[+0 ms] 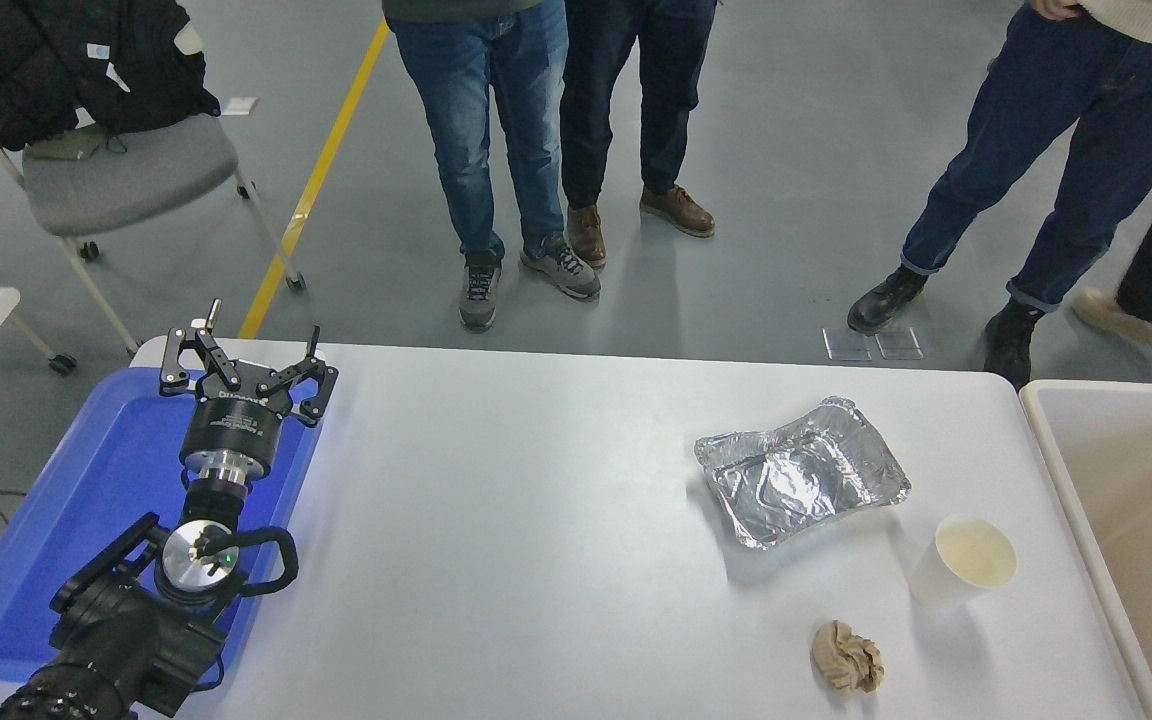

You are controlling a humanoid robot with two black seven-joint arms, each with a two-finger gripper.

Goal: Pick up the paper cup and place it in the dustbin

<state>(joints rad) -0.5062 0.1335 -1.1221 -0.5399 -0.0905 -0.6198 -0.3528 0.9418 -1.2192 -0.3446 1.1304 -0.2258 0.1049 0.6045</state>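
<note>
We see nothing done: the paper cup stands upright at 4 o'clock, the dustbin at 3 seemingly empty, the parked left gripper spread, the right out of view.

Paper cup upright on table, dustbin right.

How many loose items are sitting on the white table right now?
3: a crumpled silver foil tray right of centre, a small white paper cup upright nearer and further right, and a tan paper wad by the near edge.
</note>
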